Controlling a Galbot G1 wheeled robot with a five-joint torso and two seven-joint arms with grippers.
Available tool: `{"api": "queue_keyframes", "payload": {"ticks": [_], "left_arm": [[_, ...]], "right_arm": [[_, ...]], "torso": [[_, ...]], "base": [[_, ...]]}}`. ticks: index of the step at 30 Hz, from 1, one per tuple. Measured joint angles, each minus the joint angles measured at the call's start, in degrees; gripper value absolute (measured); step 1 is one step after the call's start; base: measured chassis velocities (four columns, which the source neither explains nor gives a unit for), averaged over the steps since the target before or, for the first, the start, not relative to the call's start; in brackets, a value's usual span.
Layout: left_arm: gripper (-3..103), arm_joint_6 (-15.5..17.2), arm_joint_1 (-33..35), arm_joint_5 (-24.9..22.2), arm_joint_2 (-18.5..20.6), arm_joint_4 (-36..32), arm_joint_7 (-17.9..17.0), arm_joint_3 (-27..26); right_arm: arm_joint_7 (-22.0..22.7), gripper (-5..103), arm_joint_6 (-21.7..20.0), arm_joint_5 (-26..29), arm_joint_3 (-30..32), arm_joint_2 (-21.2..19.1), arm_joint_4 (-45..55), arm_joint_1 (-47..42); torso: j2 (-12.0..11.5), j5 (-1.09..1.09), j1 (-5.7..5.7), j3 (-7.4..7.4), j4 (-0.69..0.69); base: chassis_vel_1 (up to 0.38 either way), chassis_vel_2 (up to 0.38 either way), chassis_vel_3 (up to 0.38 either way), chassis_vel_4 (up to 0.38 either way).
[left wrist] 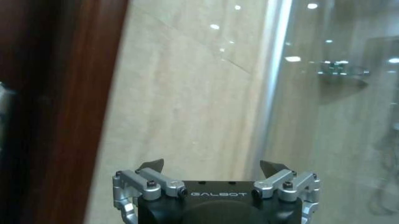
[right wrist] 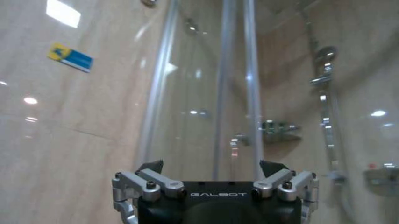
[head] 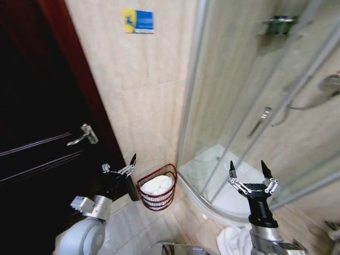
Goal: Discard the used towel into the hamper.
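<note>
Both grippers, left (head: 121, 166) and right (head: 250, 171), gape empty; the round wire hamper (head: 157, 193) holding a white towel (head: 156, 184) stands just beside the left.

A dark wooden door (head: 37, 133) with a metal lever handle (head: 84, 134) stands on the left. Beige tiled wall (head: 143, 90) beside it carries a blue and yellow sticker (head: 138, 21). A curved glass shower enclosure (head: 255, 106) on the right holds a white tray (head: 223, 180), a shower head (head: 330, 84) and a small corner shelf (head: 279, 24).
</note>
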Motion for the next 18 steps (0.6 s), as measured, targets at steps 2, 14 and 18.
{"api": "queue_keyframes", "payload": {"ticks": [2, 14, 18], "left_arm": [[100, 0.00, 0.00, 0.00, 0.00, 0.00, 0.00, 0.00], [100, 0.00, 0.00, 0.00, 0.00, 0.00, 0.00, 0.00], [100, 0.00, 0.00, 0.00, 0.00, 0.00, 0.00, 0.00]], "right_arm": [[0.09, 100, 0.00, 0.01, -0.01, 0.00, -0.06, 0.04], [0.71, 100, -0.40, 0.37, 0.15, 0.00, -0.38, 0.89], [0.77, 100, -0.46, 0.40, 0.12, 0.00, -0.38, 1.01]], "torso": [[0.00, -0.01, 0.01, 0.00, 0.00], [0.00, 0.00, 0.00, 0.00, 0.00], [0.00, 0.00, 0.01, 0.00, 0.00]], "base": [[-0.127, -0.118, -0.120, -0.113], [-0.126, -0.119, -0.128, -0.126], [-0.119, -0.120, -0.132, -0.126]]}}
